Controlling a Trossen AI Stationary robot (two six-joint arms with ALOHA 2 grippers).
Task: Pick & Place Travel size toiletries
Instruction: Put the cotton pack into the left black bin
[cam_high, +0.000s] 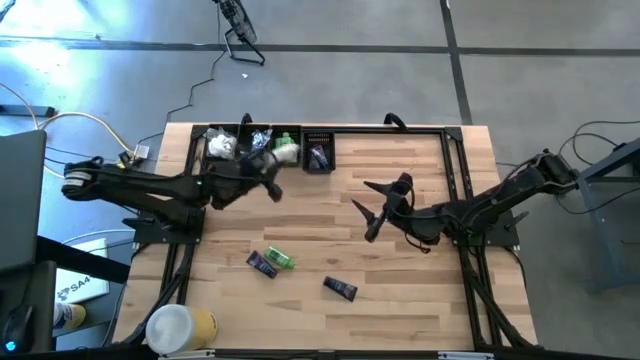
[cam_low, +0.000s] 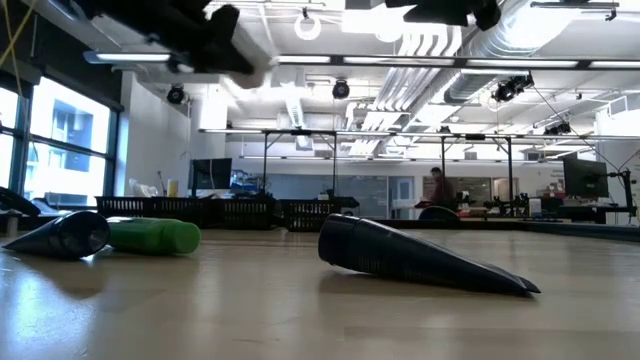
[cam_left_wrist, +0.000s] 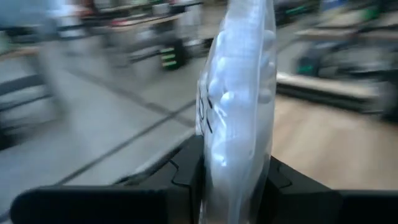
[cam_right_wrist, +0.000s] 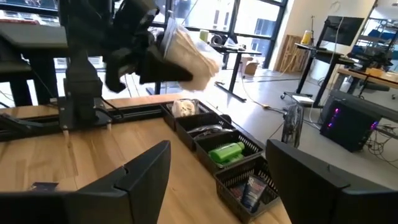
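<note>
Left tool (cam_high: 272, 172) clenched on white wrapped packet (cam_left_wrist: 239, 93), just beside tray row (cam_high: 300, 130), over desk (cam_high: 330, 215). Right tool (cam_high: 378, 208) released, mid-desk, nearer purple sachet (cam_high: 340, 288).

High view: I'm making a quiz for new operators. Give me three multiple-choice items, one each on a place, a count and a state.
1. Where is the white packet?
A. Flat on the table's middle
B. In the left gripper, up by the bins
C. In the right gripper

2. How many dark sachets lie on the wood outside the bins?
A. None
B. Four
C. Two

3. How is the right gripper?
A. Open and empty
B. Shut on a green bottle
C. Shut on a sachet

Answers:
1 B: the white packet sits between the fingers of the left gripper at the bins.
2 C: two dark sachets.
3 A: the right gripper has spread fingers with nothing between them.
</note>
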